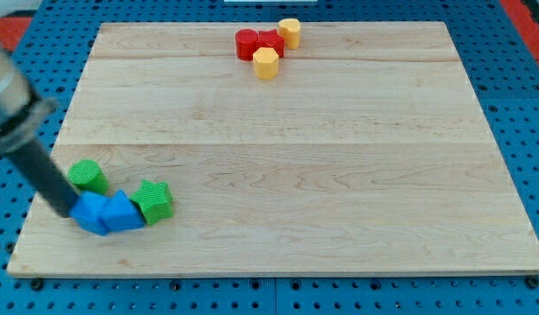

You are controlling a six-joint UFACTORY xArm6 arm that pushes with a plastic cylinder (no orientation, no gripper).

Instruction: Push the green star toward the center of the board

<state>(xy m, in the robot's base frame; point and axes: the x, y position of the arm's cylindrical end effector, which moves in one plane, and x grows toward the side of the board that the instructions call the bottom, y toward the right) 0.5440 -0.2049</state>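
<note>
The green star [152,200] sits near the board's lower left corner, touching the right side of a blue block [123,213]. A second blue block [93,214] lies to the left of that one. A round green block [89,176] lies just above and left of the blue ones. My tip [66,211] is at the left edge of the left blue block, below and left of the round green block. The dark rod slants up to the view's left.
A red block [257,44], a yellow hexagonal block [266,63] and a yellow heart-shaped block [290,32] are clustered at the top middle of the wooden board [287,157]. Blue pegboard surrounds the board.
</note>
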